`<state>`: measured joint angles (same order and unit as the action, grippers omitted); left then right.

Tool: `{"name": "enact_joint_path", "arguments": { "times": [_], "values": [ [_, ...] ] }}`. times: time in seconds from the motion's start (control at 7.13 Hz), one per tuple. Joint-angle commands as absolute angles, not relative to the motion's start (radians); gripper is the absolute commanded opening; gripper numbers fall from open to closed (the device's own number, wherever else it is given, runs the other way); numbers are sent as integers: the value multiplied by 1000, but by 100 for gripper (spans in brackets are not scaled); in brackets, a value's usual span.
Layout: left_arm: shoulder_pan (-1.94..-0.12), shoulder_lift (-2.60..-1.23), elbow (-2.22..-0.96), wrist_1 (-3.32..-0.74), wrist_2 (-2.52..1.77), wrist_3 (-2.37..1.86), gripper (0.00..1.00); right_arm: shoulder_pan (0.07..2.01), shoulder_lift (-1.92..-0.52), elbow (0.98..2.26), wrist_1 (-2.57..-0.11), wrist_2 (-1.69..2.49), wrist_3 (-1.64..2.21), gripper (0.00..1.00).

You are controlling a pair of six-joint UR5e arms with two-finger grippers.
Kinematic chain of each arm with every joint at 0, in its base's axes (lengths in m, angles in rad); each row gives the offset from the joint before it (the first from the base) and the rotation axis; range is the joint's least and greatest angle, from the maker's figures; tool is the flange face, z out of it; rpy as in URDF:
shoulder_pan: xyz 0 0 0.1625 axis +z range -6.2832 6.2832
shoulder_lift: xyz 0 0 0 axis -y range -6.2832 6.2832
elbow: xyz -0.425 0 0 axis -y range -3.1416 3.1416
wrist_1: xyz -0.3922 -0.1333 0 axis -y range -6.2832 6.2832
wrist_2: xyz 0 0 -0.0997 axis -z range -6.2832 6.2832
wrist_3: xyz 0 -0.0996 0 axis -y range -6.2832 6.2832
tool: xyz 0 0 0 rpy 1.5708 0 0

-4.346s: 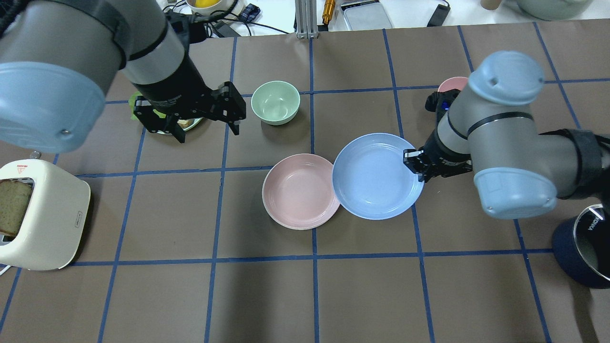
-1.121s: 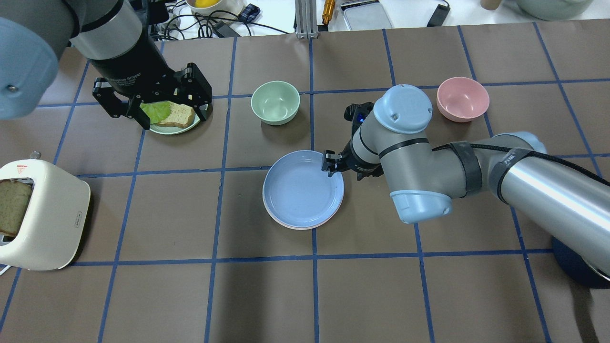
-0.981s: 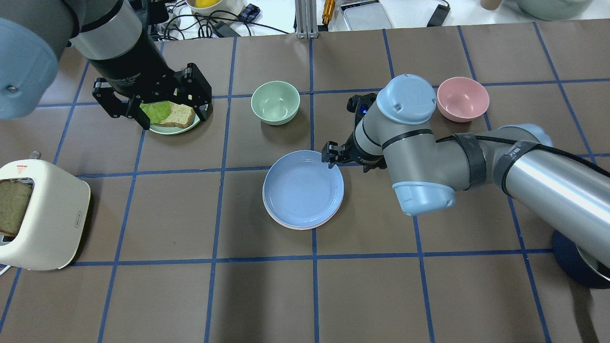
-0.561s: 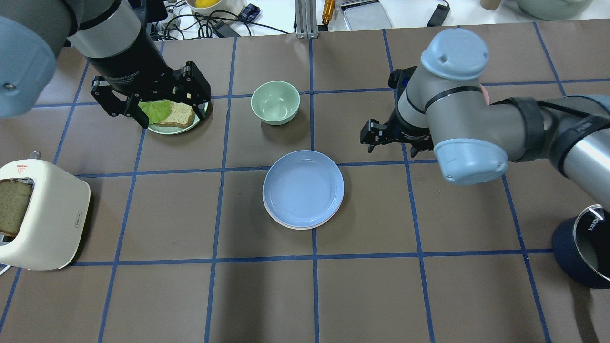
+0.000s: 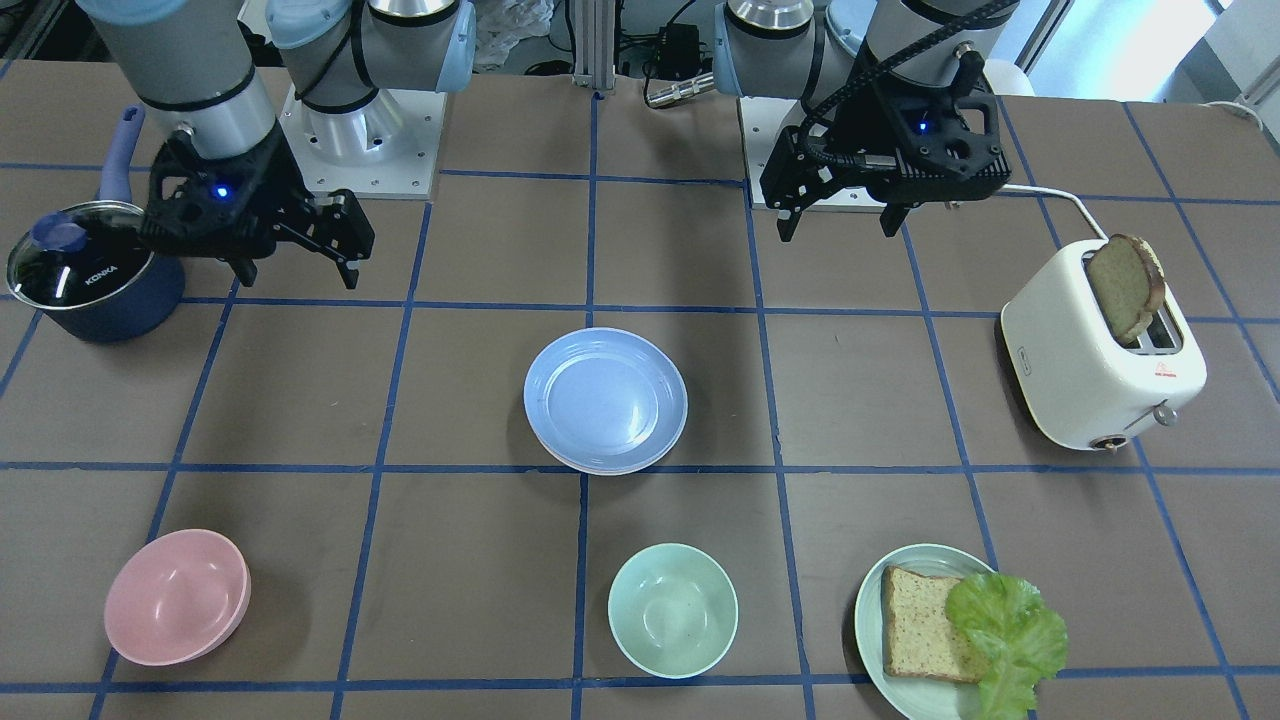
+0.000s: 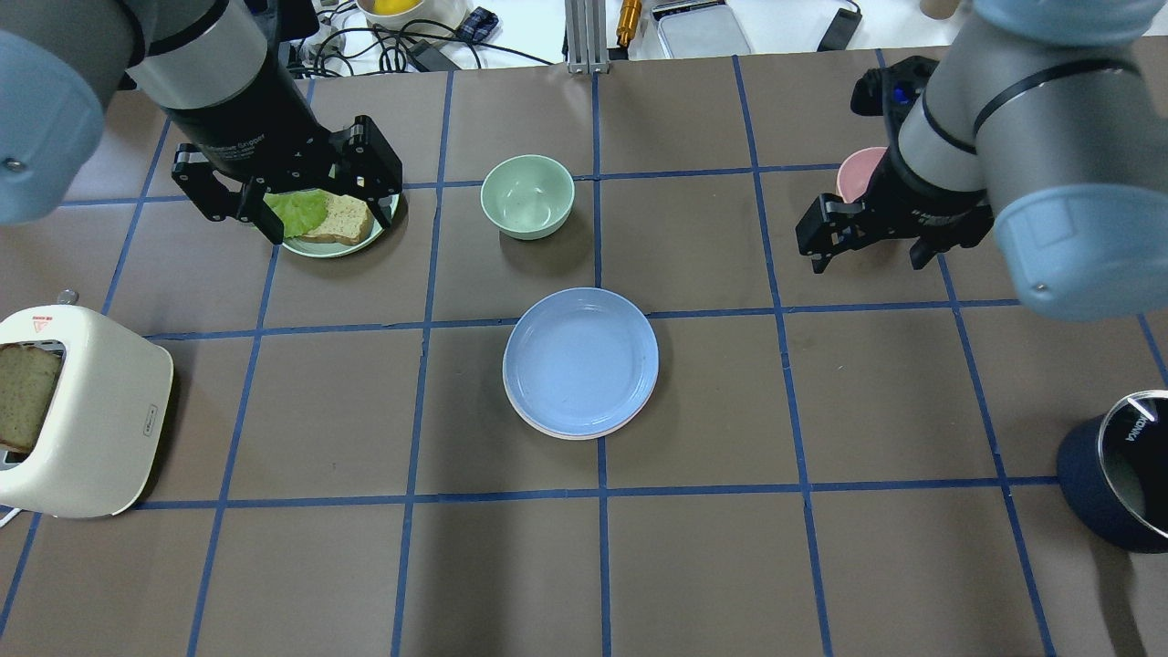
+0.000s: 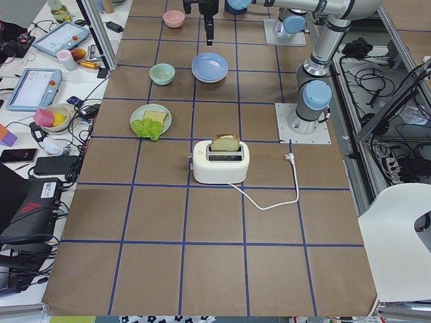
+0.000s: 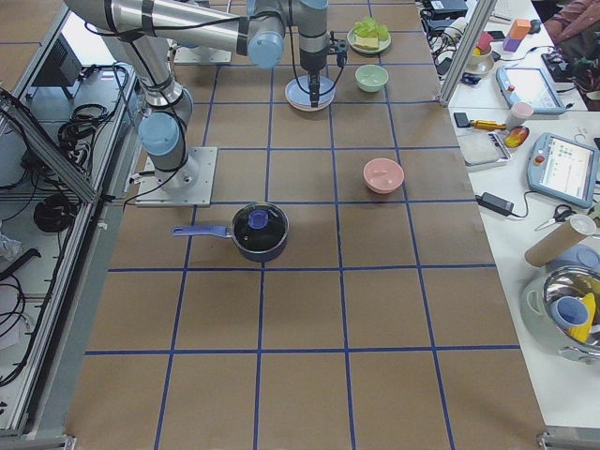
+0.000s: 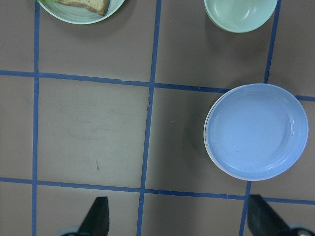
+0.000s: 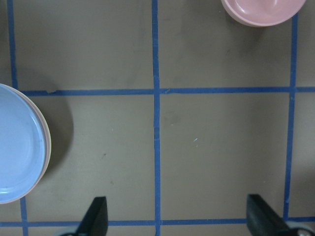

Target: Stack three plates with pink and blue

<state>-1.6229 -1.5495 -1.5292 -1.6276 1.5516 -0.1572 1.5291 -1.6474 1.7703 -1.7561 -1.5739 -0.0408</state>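
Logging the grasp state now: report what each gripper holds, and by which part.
Nothing is held. The left gripper and right gripper are both open and empty, clear of the blue plate.

1. brown table (image 6: 319,411) with a blue tape grid.
2. centre: plate stack (image 6: 580,362), blue on top.
3. around it: mint bowl (image 6: 527,196), pink bowl (image 5: 177,596), green plate (image 5: 870,625) with bread and lettuce, toaster (image 6: 87,429), lidded pot (image 5: 100,290).
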Motion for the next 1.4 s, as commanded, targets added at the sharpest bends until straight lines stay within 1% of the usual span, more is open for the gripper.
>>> {"name": "enact_joint_path", "arguments": {
  "times": [0.0,0.42,0.7,1.26],
  "values": [
    [-1623,-1549,-1526,-1628,1554,-155,100,1542,-1602,1588,-1603,-1571,-40,100],
    [-1621,-1552,-1529,-1629,1559,-155,100,1557,-1609,1618,-1608,-1504,-40,100],
    [-1621,-1552,-1542,-1629,1557,-155,100,1548,-1606,1620,-1608,-1564,-52,100],
    [-1620,-1551,-1525,-1637,1557,-121,100,1548,-1606,1617,-1606,-1572,-55,100]
  ]
}}
